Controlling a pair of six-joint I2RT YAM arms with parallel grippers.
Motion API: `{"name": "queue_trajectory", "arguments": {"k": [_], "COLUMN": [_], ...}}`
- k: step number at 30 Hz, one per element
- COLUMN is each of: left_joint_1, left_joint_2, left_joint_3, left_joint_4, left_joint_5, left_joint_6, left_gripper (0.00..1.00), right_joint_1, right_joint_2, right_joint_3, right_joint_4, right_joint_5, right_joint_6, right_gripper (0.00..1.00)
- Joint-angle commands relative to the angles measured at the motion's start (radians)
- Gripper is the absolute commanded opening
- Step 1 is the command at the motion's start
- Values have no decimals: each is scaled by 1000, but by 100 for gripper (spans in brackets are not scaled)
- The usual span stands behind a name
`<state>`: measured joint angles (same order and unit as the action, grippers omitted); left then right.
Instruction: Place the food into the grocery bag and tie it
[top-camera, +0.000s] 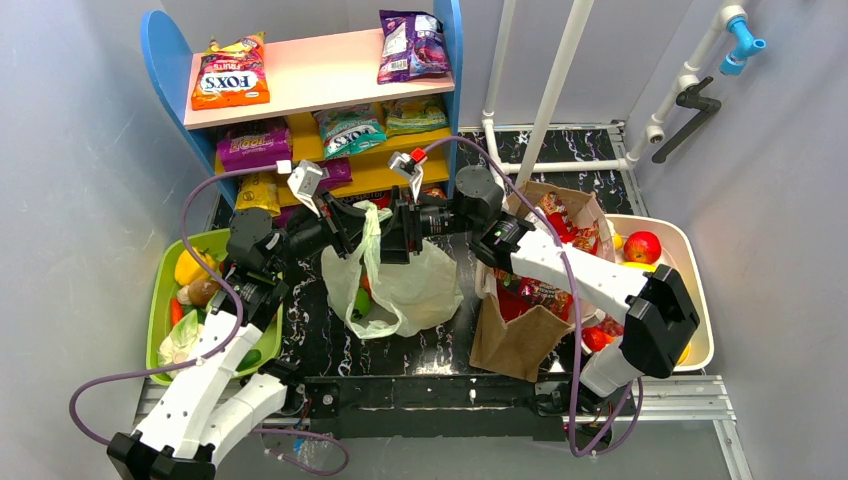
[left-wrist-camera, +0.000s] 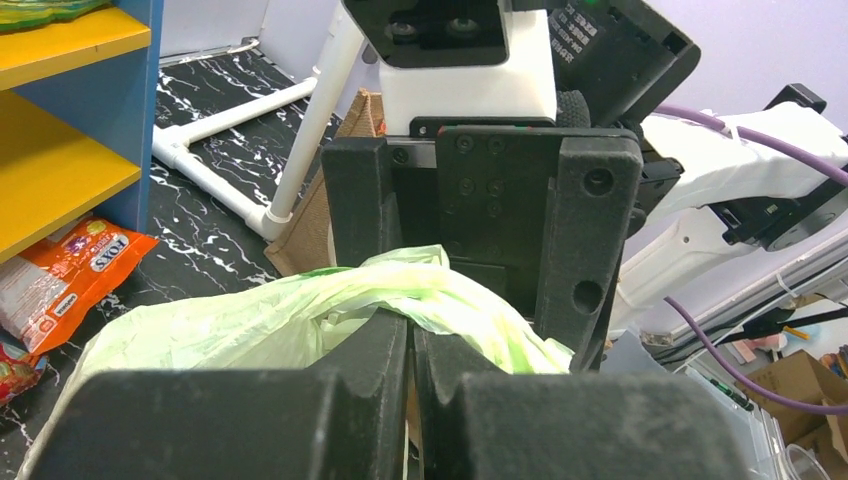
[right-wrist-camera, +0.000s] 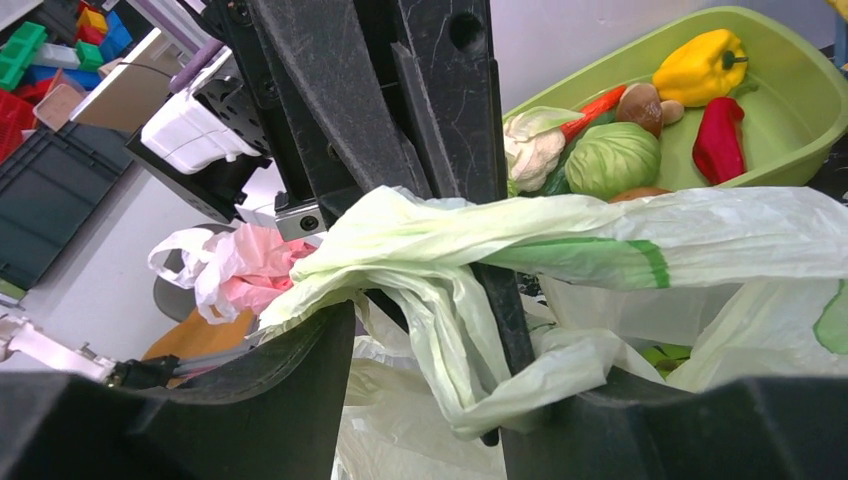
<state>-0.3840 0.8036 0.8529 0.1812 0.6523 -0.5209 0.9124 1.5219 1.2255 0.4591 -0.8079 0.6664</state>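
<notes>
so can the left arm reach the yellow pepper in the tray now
Probably not yet: the left gripper is shut on the grocery bag handle. The yellow pepper lies uncovered in the green tray.

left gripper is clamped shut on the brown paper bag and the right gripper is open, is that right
Not quite. The left gripper is clamped shut on the grocery bag, the pale-green plastic one, not the brown paper bag. The left wrist view shows the green plastic pinched between its fingers. The right gripper is open, as you said.
</notes>
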Motion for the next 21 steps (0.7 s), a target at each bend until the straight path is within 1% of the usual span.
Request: {"name": "queue_trajectory", "arguments": {"k": [1,6,11,17,21], "left_joint_1": [-1,-1,-2,-1,-1], "left_joint_2": [4,-3,-3,2,11], "left_joint_3": [39,35,39,45,63], "left_joint_4": [-48,-62,-78,-90,-113], "left_joint_5": [-107,-128,-148,-177,-213], "left_joint_6": [23,28,40,35,35], "left_gripper": [0,0,0,0,0], "right_joint_1": [52,67,71,72,74], "right_joint_2": [-60,-56,-54,-82,-78], "right_joint_3": [-3,0,-16,-64,-64], "right_joint_4": [101,127,216,359,395], "right_joint_5": [-14,10,-4,21,24], "right_joint_6": [-54,-49,-6,40,56], "right_gripper": [59,61,61,60,59]}}
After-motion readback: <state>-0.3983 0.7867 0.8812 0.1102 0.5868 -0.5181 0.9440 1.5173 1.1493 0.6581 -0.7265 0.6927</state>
